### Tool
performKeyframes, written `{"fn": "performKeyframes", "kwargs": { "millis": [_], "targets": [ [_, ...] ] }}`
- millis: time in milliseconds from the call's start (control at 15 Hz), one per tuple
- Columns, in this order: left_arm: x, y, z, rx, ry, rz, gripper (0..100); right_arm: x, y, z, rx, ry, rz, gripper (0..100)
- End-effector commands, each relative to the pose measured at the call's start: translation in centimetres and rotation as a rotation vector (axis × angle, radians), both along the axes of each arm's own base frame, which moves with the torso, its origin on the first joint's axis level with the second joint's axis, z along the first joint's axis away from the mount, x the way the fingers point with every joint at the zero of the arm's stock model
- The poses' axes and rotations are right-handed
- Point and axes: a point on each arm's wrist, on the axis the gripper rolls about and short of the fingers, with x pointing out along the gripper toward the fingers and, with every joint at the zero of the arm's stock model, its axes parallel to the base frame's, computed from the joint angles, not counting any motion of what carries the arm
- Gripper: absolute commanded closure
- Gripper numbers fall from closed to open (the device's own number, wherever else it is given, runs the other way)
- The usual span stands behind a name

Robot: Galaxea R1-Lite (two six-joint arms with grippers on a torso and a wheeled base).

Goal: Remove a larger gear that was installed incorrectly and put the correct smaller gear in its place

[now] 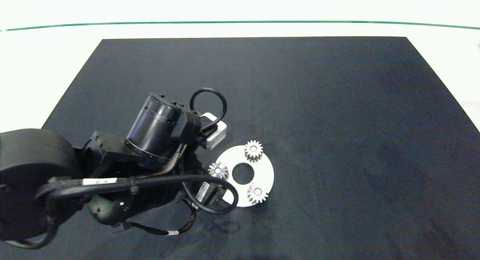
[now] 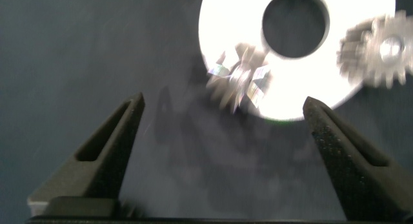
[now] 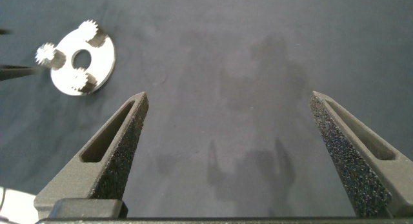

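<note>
The left gripper [image 2: 222,143] has its two grey fingers [image 2: 106,153] spread wide apart with nothing between them, sitting low over the black mat [image 1: 337,102] right at the edge of the round white plate with the hole in the middle [image 1: 264,170]. Just past the fingertips, in the left wrist view, is the small silver toothed gear [image 1: 218,170], sitting on the plate's rim on the side nearest the arm; it's blurred there, so I can't tell if it's fully seated flat. Two more small silver gears are on the same plate: one on the far rim [image 1: 253,150] and one on the near rim [image 1: 258,192], both well clear of the fingers. All three look about the same size to me, and I can't pick out a wider one anywhere.

The right gripper [image 3: 229,146] is also wide open and empty, hovering over bare mat well away from the plate.
</note>
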Motion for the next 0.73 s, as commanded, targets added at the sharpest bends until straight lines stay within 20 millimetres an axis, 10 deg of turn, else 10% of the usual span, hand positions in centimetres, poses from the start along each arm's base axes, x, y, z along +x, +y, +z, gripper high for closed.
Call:
{"fn": "performKeyframes", "kwargs": {
  "millis": [67, 467, 733],
  "targets": [
    [-2.9, 4.9, 3.4, -0.098, -0.074, 0.088, 0, -0.4, -0.3, 0.0, 0.006, -0.014, -0.088, 0],
    [-9.7, 16.3, 5.7, -0.205, -0.317, 0.504, 0, -3.5, -0.8, 0.2, -0.015, -0.138, -0.445, 0],
    [-18.7, 19.0, 4.4, -0.293, -0.566, 0.655, 0, -8.4, 0.1, -1.3, -0.071, -0.286, -0.506, 0]
  ]
}}
